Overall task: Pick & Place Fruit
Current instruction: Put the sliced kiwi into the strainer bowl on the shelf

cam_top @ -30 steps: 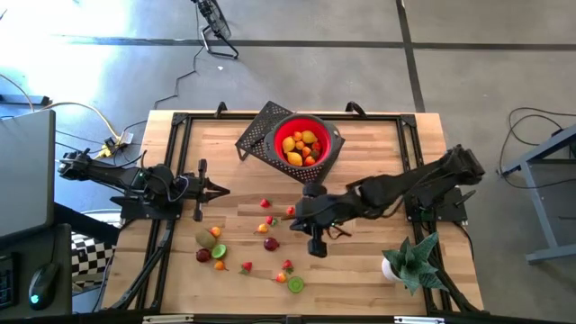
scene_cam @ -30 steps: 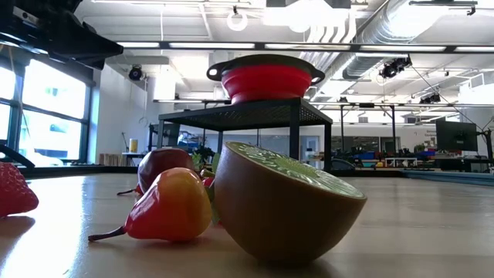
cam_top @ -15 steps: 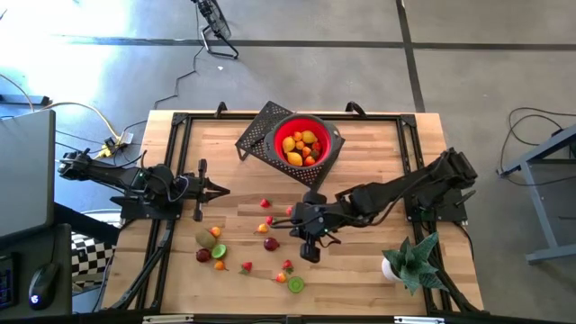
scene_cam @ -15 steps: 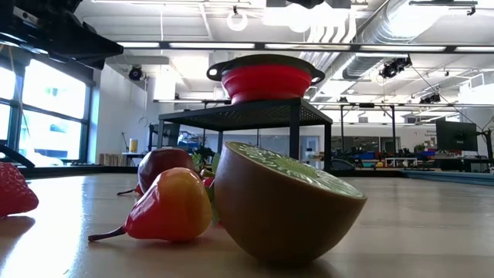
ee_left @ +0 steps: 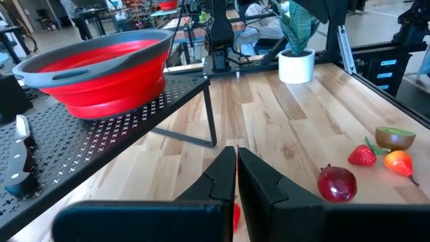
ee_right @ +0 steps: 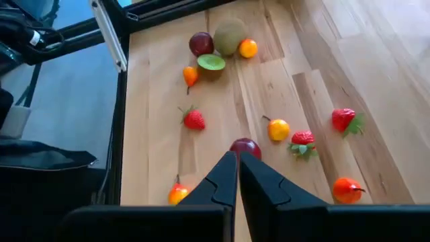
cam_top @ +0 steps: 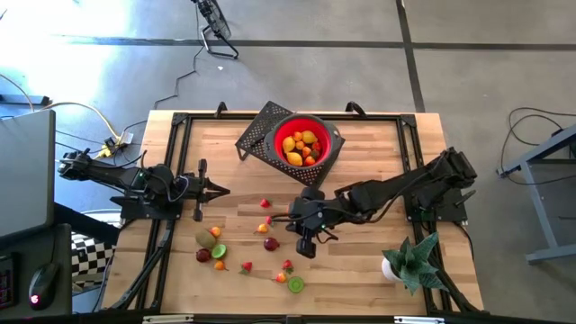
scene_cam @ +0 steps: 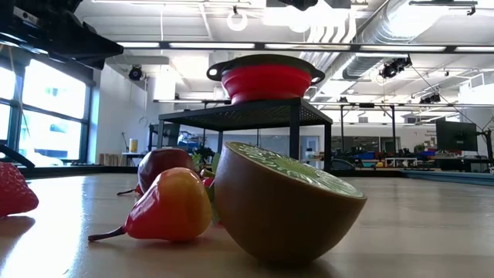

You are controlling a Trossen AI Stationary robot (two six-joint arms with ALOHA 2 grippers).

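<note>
Several small toy fruits (cam_top: 271, 243) lie loose on the wooden table's near middle, and more fill the red bowl (cam_top: 306, 144) on a black perforated stand (cam_top: 261, 135). My right gripper (cam_top: 288, 220) hangs shut and slanting down above the loose fruit, with nothing between its fingers. In its wrist view a dark red fruit (ee_right: 245, 144) lies just beyond the fingertips (ee_right: 228, 165). My left gripper (cam_top: 220, 190) waits shut and level at the table's left side. The low view shows a kiwi half (scene_cam: 285, 201) and a red-yellow fruit (scene_cam: 170, 205) up close.
A spiky green plant in a white pot (cam_top: 407, 261) stands at the near right corner. The stand with the bowl takes the far middle. A black frame (cam_top: 180, 121) runs round the table's edges. Bare wood lies between the loose fruit and the plant.
My right gripper has sunk a little and gone slightly toward the table's left edge, over the loose fruit, rolling somewhat about its own line. It stays shut.
</note>
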